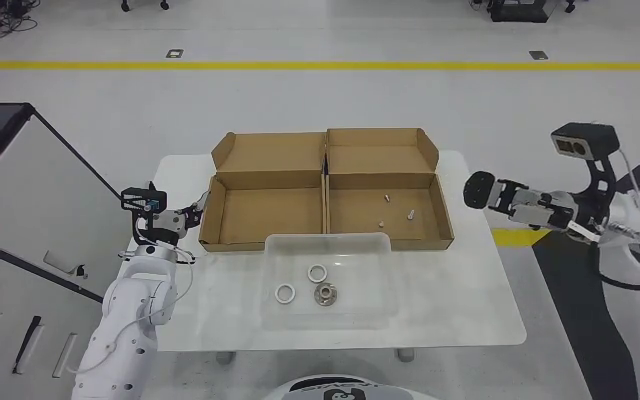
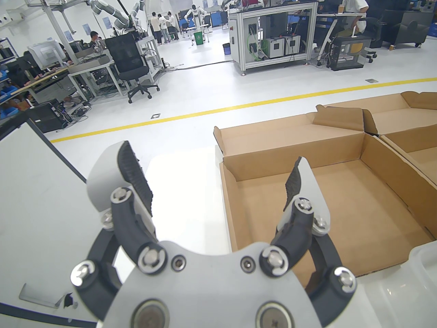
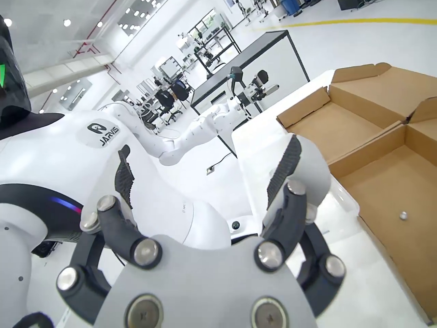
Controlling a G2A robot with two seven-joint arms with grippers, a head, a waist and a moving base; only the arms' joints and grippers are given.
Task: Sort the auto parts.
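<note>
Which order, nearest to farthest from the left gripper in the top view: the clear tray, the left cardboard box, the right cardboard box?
Measured from the left gripper:
1. Left cardboard box, close beside the gripper on the left side.
2. Clear tray, in the middle, nearer the robot than both boxes.
3. Right cardboard box, on the right side, beyond the left box.

Robotics lab: mounted robot arms [image 2: 110, 11], workstations [image 2: 273, 35].
</note>
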